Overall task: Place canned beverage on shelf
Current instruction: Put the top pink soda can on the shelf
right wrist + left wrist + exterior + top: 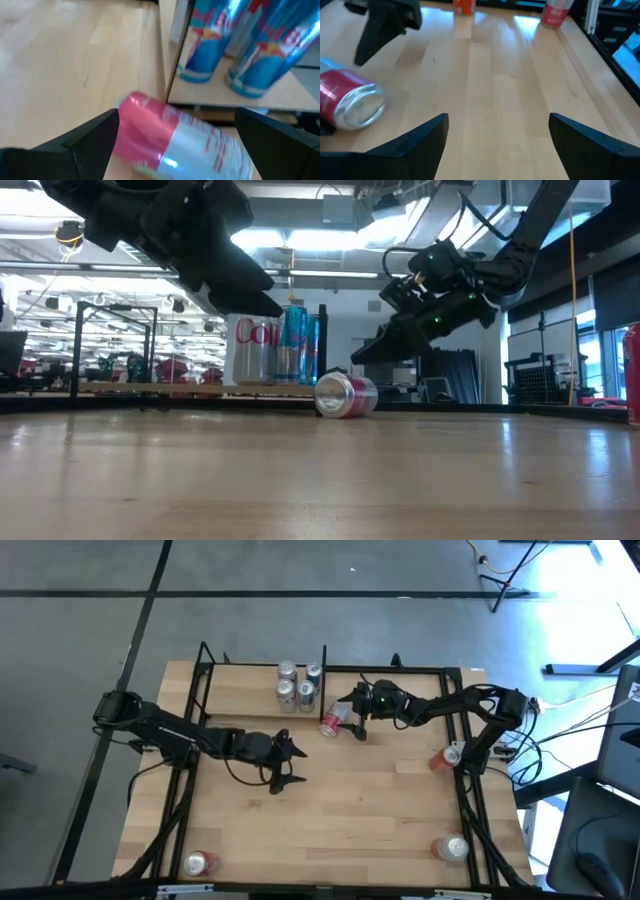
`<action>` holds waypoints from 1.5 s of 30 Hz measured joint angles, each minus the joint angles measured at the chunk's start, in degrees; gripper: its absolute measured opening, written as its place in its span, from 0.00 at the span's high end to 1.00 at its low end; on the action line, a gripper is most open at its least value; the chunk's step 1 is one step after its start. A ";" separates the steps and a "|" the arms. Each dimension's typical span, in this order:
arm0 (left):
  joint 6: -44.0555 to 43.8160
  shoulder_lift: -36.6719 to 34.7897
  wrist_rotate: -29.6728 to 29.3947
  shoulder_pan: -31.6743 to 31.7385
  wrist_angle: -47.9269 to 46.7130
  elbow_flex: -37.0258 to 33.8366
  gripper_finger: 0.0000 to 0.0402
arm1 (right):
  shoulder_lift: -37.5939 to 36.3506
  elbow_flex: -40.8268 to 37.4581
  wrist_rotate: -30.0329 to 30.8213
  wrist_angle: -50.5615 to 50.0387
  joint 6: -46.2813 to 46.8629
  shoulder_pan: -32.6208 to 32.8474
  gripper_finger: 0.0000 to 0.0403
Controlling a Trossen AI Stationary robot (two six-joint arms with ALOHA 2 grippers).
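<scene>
- The shelf (245, 700), a narrow light-wood ledge framed by thin black rods, stood along the far edge of the table (330, 810), toward its left half.
- Four upright cans (299, 683) stood clustered at the shelf's right end; two of them were blue-and-silver cans (235, 45) and one a silver can with red lettering (254, 350).
- A pink-and-silver can (335, 718) lay on its side on the tabletop, just beside the shelf's right end and off the ledge itself.
- The right gripper (357, 716) hovered directly at this fallen can, its jaws spread wide to either side of the can body without gripping it; the can rested on the wood.
- In the low view the right gripper (375, 350) hung just above and behind the can (346, 395), tilted downward.
- The left gripper (290, 766) hung over the middle of the table, well apart from the fallen can, its jaws released and holding nothing.
- Seen from the left wrist, the fallen can (351, 100) lay with its silver end facing that arm, and bare wood showed between the left fingers (422, 142).
- An orange-red can (444, 758) stood at the table's right edge, near the right arm's base.
- Two more cans stood near the front corners: one at the left (201, 862), one at the right (450, 848).
</scene>
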 joint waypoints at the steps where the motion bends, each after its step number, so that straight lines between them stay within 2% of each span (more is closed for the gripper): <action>1: -0.36 0.00 -0.48 -0.44 0.10 0.00 0.18 | 0.00 0.55 -0.01 -0.11 -0.01 0.00 0.04; 9: -1.43 -0.02 -2.01 -2.89 2.83 0.00 0.18 | 1.68 5.53 0.06 -11.07 -1.56 -0.59 0.04; 19: -4.13 -0.02 -2.14 -4.53 4.08 0.00 0.18 | 2.38 7.07 0.32 -21.71 -2.72 -0.48 0.04; 27: -4.26 -0.04 -5.21 -5.92 5.33 0.00 0.18 | 2.24 7.04 1.48 -23.32 2.99 9.06 0.04; 30: -4.54 -0.07 -7.96 -5.95 5.31 0.00 0.18 | 1.08 6.93 5.05 -23.34 4.72 13.06 0.04; 33: -5.97 0.25 -11.89 -5.92 5.39 0.00 0.18 | 0.24 5.94 7.09 -27.97 6.68 15.79 0.04; 38: -8.46 4.86 -18.41 -5.76 7.05 0.02 0.18 | -0.72 6.72 8.01 -26.00 6.82 17.18 0.04; 45: -8.77 14.94 -17.75 -5.36 12.89 0.16 0.18 | 1.62 6.71 4.56 -24.15 6.92 17.41 0.04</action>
